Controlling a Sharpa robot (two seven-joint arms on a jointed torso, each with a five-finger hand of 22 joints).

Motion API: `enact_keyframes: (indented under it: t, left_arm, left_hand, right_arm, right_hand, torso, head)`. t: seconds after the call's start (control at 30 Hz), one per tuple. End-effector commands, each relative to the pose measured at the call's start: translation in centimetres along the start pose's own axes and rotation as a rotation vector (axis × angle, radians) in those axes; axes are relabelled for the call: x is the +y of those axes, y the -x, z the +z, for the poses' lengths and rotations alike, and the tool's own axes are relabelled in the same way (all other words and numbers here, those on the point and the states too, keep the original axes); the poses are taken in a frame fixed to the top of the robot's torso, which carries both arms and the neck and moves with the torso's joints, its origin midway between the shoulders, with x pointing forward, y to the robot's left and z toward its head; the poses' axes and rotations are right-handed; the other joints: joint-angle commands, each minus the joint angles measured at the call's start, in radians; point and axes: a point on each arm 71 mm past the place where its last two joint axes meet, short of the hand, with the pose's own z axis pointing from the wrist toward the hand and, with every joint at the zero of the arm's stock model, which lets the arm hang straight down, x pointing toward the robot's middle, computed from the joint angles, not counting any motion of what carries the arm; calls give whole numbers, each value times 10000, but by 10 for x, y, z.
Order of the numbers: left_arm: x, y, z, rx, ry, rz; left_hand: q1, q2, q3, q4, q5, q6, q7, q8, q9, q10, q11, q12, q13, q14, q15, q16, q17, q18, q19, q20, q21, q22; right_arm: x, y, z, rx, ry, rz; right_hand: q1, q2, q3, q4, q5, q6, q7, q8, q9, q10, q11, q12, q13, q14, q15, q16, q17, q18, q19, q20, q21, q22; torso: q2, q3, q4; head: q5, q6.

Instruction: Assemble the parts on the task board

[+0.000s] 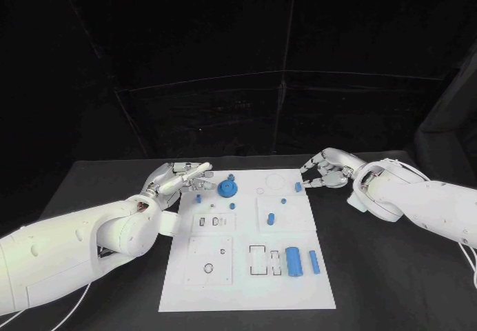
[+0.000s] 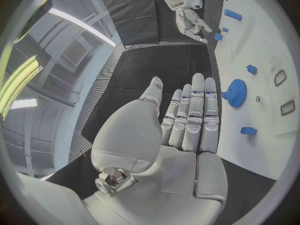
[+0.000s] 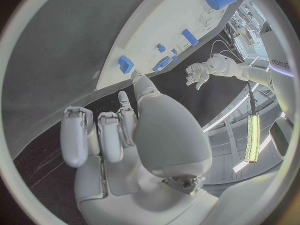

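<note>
The white task board lies in the middle of the black table. A blue gear stands near its far left corner, with small blue pegs around it. My left hand hovers at the board's far left edge beside the gear, its fingers straight and together, holding nothing. My right hand is at the far right corner, fingers loosely bent and empty. Its thumb points toward a small blue block near that edge.
A large blue cylinder and a thinner one lie at the board's near right. More small blue pieces sit mid-board. Empty slots and a ring recess mark the near half. Black table surrounds the board.
</note>
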Motion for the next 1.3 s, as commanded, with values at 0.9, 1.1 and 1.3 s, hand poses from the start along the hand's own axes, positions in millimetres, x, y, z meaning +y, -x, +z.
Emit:
enact_keyframes:
  t: [0.9, 1.1, 1.3]
  left_arm:
    - [1, 0, 1, 94, -87, -67]
    - [1, 1, 1, 82, -83, -63]
    - [1, 0, 1, 92, -73, -68]
  left_hand:
    - [30, 82, 6, -100, -25, 48, -1, -48, 5, 13, -17, -55, -5, -38, 18, -68, 19, 57, 44, -3, -87, -22]
    - [30, 82, 6, -100, -25, 48, -1, -48, 5, 13, -17, -55, -5, -38, 18, -68, 19, 57, 44, -3, -87, -22]
    - [30, 82, 6, -100, -25, 48, -1, -48, 5, 13, -17, -55, -5, -38, 18, -68, 19, 57, 44, -3, -87, -22]
  right_arm:
    - [3, -29, 11, 944, 75, -311]
    - [3, -33, 11, 1015, 51, -337]
    - [2, -33, 11, 945, -19, -366]
  right_hand:
    - [65, 533, 267, -259, -528, 460, -79, 218, 48, 133, -68, 134, 966, 902, -77, 33, 1945, -109, 134, -45, 50, 573]
    - [52, 606, 360, -294, -616, 627, -122, 272, 48, 156, -106, 156, 993, 902, -108, 31, 1944, -109, 134, -70, 50, 574]
    - [34, 640, 403, -301, -641, 687, -139, 286, 45, 161, -121, 160, 999, 903, -121, 32, 1947, -108, 132, -82, 47, 569]
  torso:
    - [-18, -1, -11]
    - [-12, 5, -22]
    - [-22, 4, -9]
  head:
    - [-51, -30]
    - [-51, -16]
    - [-54, -34]
